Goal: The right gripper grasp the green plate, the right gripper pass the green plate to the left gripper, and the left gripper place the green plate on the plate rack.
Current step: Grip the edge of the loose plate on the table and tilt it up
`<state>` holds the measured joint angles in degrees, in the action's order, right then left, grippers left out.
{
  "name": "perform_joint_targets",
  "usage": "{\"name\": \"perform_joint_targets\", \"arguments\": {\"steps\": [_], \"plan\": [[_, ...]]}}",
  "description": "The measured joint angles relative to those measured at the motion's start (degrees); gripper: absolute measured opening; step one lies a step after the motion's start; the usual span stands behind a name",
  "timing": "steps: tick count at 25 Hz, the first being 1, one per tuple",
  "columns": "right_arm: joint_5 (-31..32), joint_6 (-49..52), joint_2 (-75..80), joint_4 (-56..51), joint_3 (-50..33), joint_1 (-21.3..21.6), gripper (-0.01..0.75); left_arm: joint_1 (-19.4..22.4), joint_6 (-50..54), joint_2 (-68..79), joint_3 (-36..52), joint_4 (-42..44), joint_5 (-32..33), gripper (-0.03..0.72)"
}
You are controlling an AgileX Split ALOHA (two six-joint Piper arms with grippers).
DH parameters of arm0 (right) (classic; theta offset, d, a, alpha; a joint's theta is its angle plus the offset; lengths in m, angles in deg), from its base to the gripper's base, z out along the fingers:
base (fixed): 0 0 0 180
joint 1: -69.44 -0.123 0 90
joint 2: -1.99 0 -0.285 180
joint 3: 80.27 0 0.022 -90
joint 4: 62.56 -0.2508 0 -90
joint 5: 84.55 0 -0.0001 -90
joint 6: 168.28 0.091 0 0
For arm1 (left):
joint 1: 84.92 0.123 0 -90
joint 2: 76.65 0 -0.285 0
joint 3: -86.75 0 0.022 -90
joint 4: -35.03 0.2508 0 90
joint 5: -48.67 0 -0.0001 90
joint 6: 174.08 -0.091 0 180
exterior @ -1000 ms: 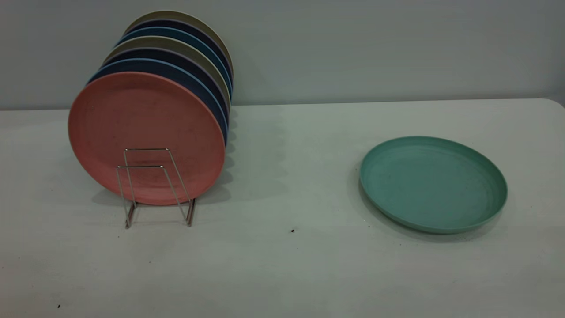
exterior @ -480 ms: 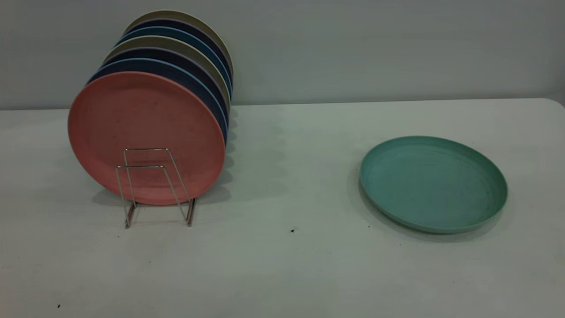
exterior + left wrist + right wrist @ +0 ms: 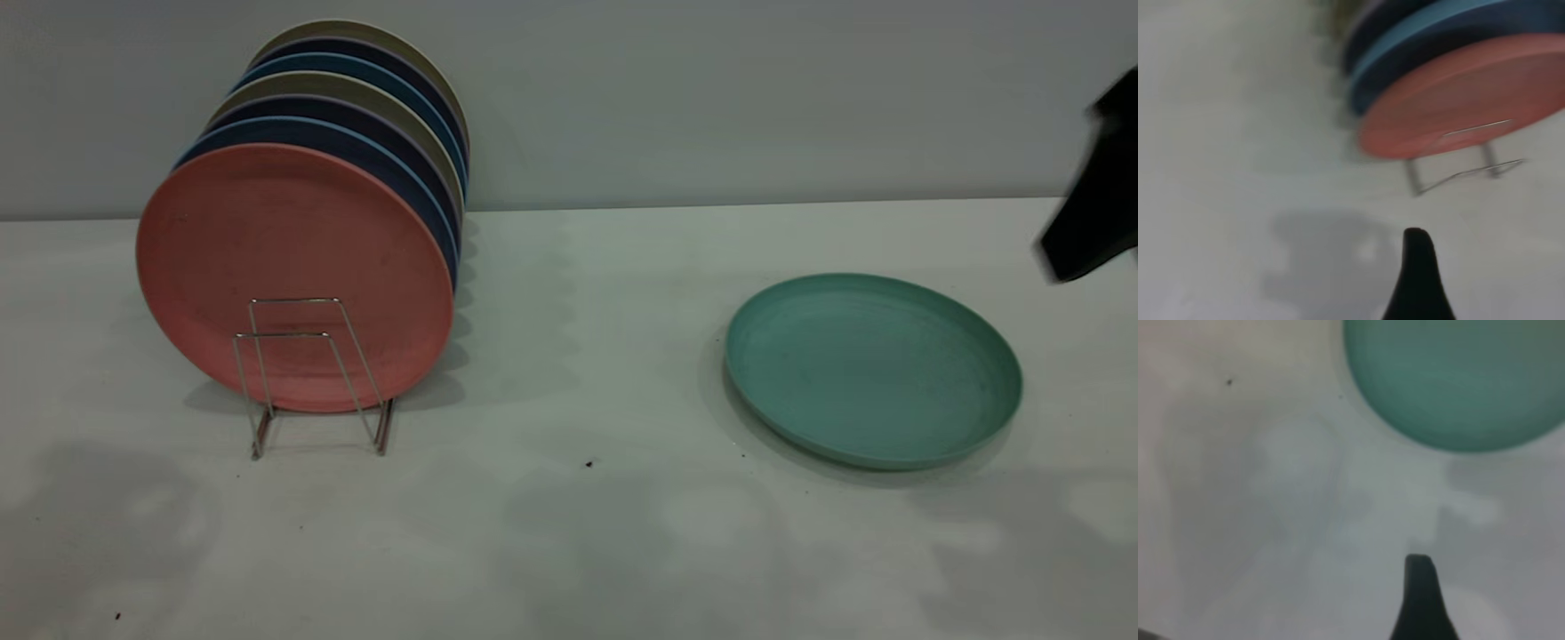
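The green plate (image 3: pixel 871 369) lies flat on the white table at the right; it also shows in the right wrist view (image 3: pixel 1458 380). The right gripper (image 3: pixel 1089 222) shows as a blurred black shape at the right edge, above and to the right of the plate, touching nothing. One of its fingers (image 3: pixel 1421 600) hangs over bare table short of the plate, open and empty. The plate rack (image 3: pixel 311 373) stands at the left, its two front loops free. The left gripper is outside the exterior view; one finger (image 3: pixel 1418 273) shows over bare table near the rack (image 3: pixel 1465 173), open and empty.
Several plates stand upright in the rack, a salmon-pink plate (image 3: pixel 293 276) foremost and dark blue, olive and teal ones behind. The wall runs close behind the rack. Small dark specks (image 3: pixel 589 464) dot the table.
The right gripper has come into the exterior view at the right edge. Soft arm shadows now lie on the front of the table. Plate and rack have not moved.
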<state>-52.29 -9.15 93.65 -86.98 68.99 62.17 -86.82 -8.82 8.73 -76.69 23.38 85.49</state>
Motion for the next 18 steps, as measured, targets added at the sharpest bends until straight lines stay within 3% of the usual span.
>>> {"name": "perform_joint_targets", "arguments": {"steps": [4,8,12,18], "plan": [[-1.83,-4.38,9.68,-4.22,4.14,0.54,0.564,0.0,-10.86,7.0,-2.82,-13.44,-0.75,0.593],[-1.29,-6.94,17.15,-7.11,7.99,3.74,0.564,-1.23,-20.6,11.7,-3.23,-25.25,-1.52,0.593],[0.19,-12.72,22.36,-13.27,10.77,8.82,0.564,-6.02,-27.03,15.89,-3.27,-32.24,-3.8,0.593],[4.4,-26.87,31.14,-30.69,12.03,16.72,0.564,-14.35,-29.01,23.72,-3.61,-38.49,-8.16,0.593]]}}
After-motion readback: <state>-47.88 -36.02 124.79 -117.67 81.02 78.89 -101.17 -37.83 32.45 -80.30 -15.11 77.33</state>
